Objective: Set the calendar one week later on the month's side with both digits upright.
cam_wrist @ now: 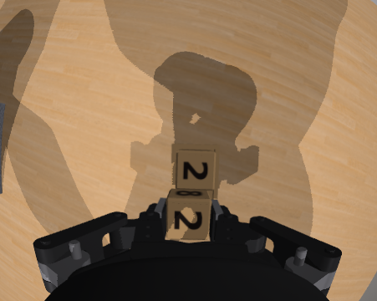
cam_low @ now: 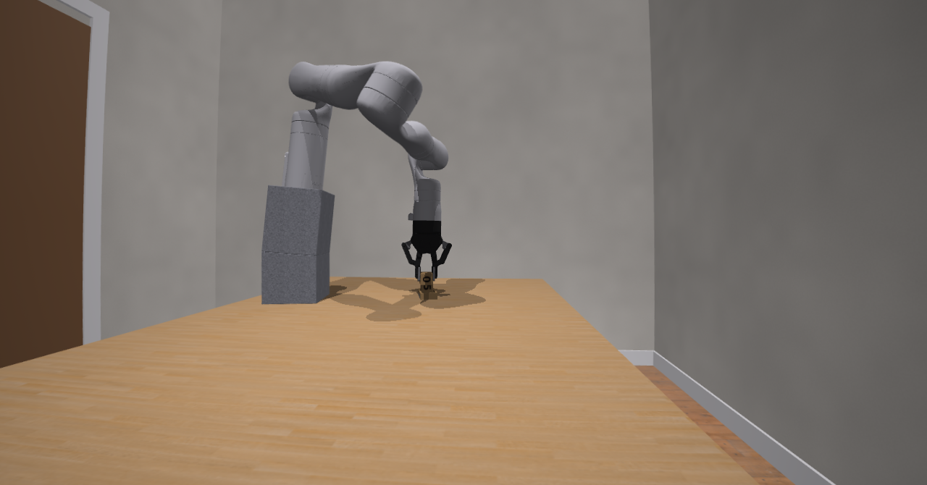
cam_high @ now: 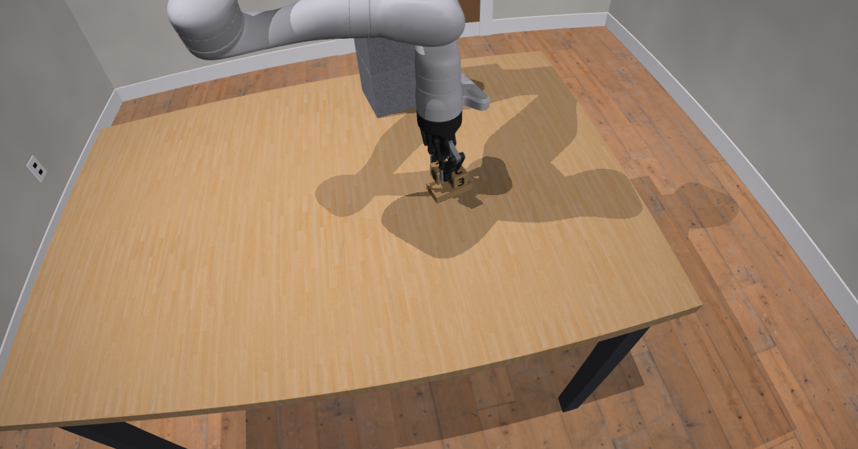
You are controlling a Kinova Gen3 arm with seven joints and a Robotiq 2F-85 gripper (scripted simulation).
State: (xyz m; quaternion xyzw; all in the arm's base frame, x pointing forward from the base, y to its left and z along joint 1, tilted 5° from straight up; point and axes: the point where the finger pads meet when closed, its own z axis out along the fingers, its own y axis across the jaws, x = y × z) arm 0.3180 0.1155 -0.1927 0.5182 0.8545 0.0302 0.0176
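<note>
My gripper (cam_high: 445,172) (cam_low: 426,273) (cam_wrist: 188,210) is shut on one wooden cube (cam_low: 426,279) (cam_wrist: 189,218), with a 2 on its top and an 8 on the side towards the other cube. This cube is raised above the tray (cam_high: 442,196); a 0 shows on its side in the exterior view. The other wooden cube (cam_high: 460,181) (cam_wrist: 196,169) stands in the tray, with a 2 on top and a 3 on its front side in the top view. The tray lies on the table. The month's name is not readable, and the fingers partly hide the held cube.
The wooden table (cam_high: 251,254) (cam_low: 363,391) bears the tray. The grey robot pedestal (cam_high: 389,80) (cam_low: 296,249) stands behind the tray in the top view. The arm's shadows fall across the tray and the table around it.
</note>
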